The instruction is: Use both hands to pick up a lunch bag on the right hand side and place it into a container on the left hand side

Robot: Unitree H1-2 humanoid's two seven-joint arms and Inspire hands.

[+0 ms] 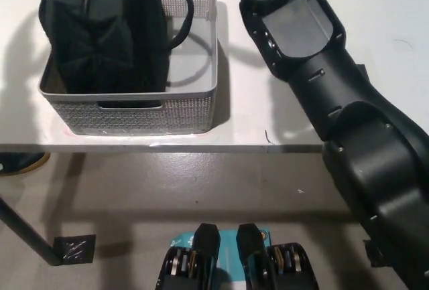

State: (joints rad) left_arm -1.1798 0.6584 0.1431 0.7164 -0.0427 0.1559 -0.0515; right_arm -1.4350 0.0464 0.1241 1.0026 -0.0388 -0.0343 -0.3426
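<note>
The black lunch bag [107, 32] sits inside the grey perforated container [181, 112] on the left part of the white table, filling its left and middle. The bag's loop handles [184, 15] stand free above it, and no hand touches it. My black right arm [322, 82] reaches from the bottom right up to the top edge just right of the container; its hand is beyond the picture's top. My white left hand does not show anywhere.
The white table [389, 22] has its front edge [201, 147] running across the middle of the picture. A black table leg [27, 236] and a small black marker [74, 248] are on the floor at the lower left.
</note>
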